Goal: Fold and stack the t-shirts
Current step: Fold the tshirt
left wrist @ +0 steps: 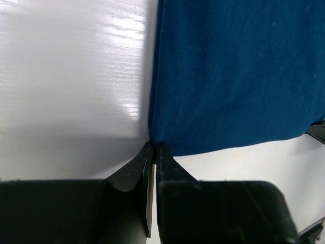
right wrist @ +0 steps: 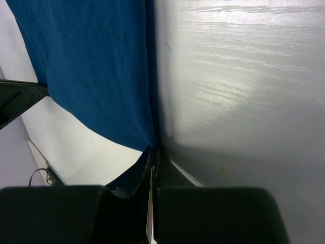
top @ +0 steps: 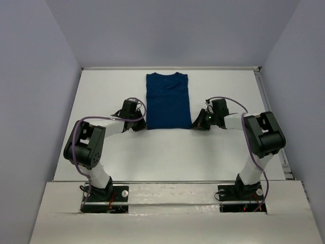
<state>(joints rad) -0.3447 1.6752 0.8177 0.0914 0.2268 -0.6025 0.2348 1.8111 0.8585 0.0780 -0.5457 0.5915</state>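
Note:
The dark navy t-shirt (top: 167, 101) lies flat as a narrow rectangle at the far middle of the white table, collar toward the back wall; no print shows. My left gripper (top: 144, 124) sits at its near left corner and my right gripper (top: 194, 123) at its near right corner. In the left wrist view the t-shirt (left wrist: 233, 76) tapers into the left gripper (left wrist: 154, 148), whose jaws are pressed together on that corner. The right wrist view shows the same: the t-shirt (right wrist: 96, 71) ends in the right gripper (right wrist: 154, 150), pinched shut on the cloth's corner.
The white table (top: 167, 157) is boxed in by grey walls on the left, back and right, with a raised rim (top: 264, 96) along its right side. Both arm bases (top: 104, 195) stand at the near edge.

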